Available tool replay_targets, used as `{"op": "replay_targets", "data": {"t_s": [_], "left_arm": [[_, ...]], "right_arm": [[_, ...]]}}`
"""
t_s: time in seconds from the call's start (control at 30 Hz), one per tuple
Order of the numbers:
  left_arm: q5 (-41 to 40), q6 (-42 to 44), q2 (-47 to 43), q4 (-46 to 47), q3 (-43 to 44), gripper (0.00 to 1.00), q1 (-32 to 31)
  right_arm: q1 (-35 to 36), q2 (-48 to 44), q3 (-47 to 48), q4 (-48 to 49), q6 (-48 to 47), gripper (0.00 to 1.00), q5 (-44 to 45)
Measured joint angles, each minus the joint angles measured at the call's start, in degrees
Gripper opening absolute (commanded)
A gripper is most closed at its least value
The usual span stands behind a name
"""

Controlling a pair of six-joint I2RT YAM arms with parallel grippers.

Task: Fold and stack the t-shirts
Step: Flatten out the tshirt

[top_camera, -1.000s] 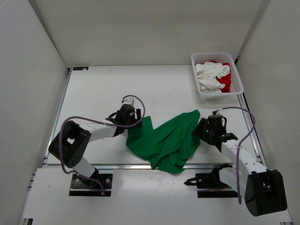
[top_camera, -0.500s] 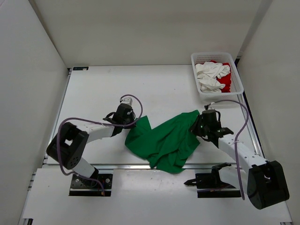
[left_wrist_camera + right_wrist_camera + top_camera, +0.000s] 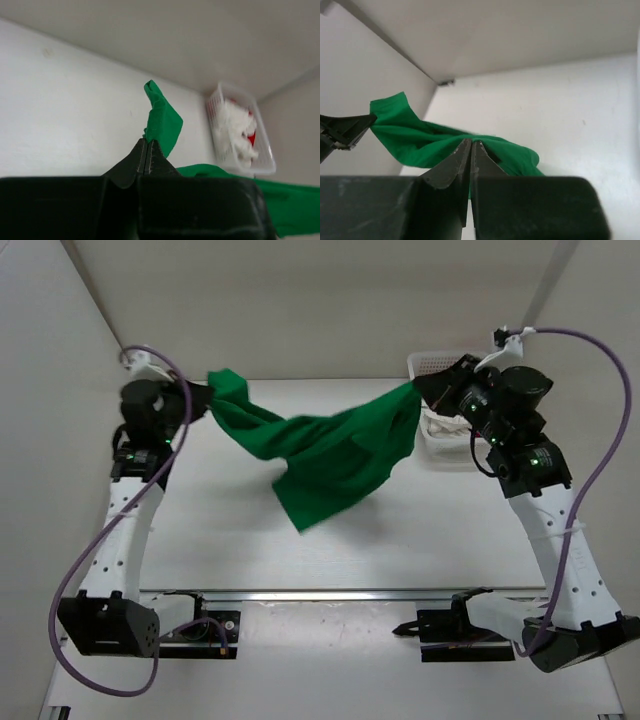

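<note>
Green t-shirt (image 3: 320, 455), soft and rumpled, hangs in the air above the worktop (image 3: 220, 540) centre, stretched between the arms. Left gripper (image 3: 205, 397) is clamped on one end, right gripper (image 3: 420, 390) on the other. At the far right corner, the right arm mostly hides the mesh basket (image 3: 247, 169) from above. The left wrist view shows a white t-shirt (image 3: 231, 125) and a red t-shirt (image 3: 251, 138) inside.

Note the plain bright green t-shirt (image 3: 320, 455). In the white mesh basket (image 3: 214, 115) at far right you see a white t-shirt (image 3: 231, 125) and a red t-shirt (image 3: 251, 138).
</note>
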Motion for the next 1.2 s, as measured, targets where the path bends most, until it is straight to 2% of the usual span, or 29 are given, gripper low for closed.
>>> {"op": "replay_targets", "data": {"t_s": [0.1,0.17,0.27,0.37,0.47,0.57,0.77,0.87,1.0,1.03,1.07,1.1,1.13,1.17,1.2], "left_arm": [[2.73,-0.63,-2.1,-1.92,5.6,0.0,8.66],[3.08,-0.48,-3.98,-2.78,6.32,0.0,11.02],[3.15,0.44,-5.9,-3.89,5.42,0.0,10.58],[3.98,1.51,-3.19,-5.35,3.91,0.0,9.7],[2.93,2.4,4.5,-6.21,3.98,0.0,8.7],[0.11,3.52,15.8,-8.52,5.4,0.0,5.66],[-4.13,4.94,39.6,-11.72,17.53,0.0,0.81],[-6.43,5.77,46.18,-15.04,24.37,0.0,-1.05],[-7.87,6.75,54.05,-18.05,39.65,0.0,-2.58],[-8.15,7.08,55.47,-18.69,42.73,0.05,-2.73],[-8.37,7.54,56.74,-18.71,45.66,0.2,-2.82],[-8.55,8.24,57.18,-18.82,46.97,0.3,-2.84],[-8.57,8.66,57.35,-18.95,47.54,0.49,-2.95],[-8.5,9.09,57.31,-19.28,47.69,0.61,-3.06],[-8.24,8.94,57.11,-19.26,47.5,0.65,-3.1]], "right_arm": [[1.92,-0.37,6.93,-0.9,-1.03,0.0,-0.55],[3.87,-3.56,5.22,-0.28,-1.16,0.0,-0.81],[4.76,-10.71,-6.91,1.46,-0.79,0.0,-2.27],[-0.7,-15.69,-21.9,2.49,0.66,0.0,-7.04],[-9.68,-13.18,-36.48,4.39,3.04,0.0,-12.52],[-11.06,-6.16,-41.97,3.17,4.02,0.0,-13.33],[-6.6,4.17,-38.88,7.02,4.39,0.0,-11.61],[-5.81,11.91,-33.53,9.7,4.42,0.0,-10.1],[-5.99,18.12,-28.85,11.37,4.37,0.0,-7.82],[-6.47,18.82,-28.35,11.82,4.37,0.0,-7.78],[-6.99,19.04,-28.17,12.04,4.37,0.0,-7.52],[-7.54,19.04,-28.13,12.09,4.37,0.0,-7.19],[-8.22,19.04,-28.09,12.11,4.37,0.0,-6.97],[-8.7,19.06,-28.09,12.26,4.37,0.0,-6.73],[-9.09,19.15,-28.09,12.37,4.37,0.0,-6.54]]}}
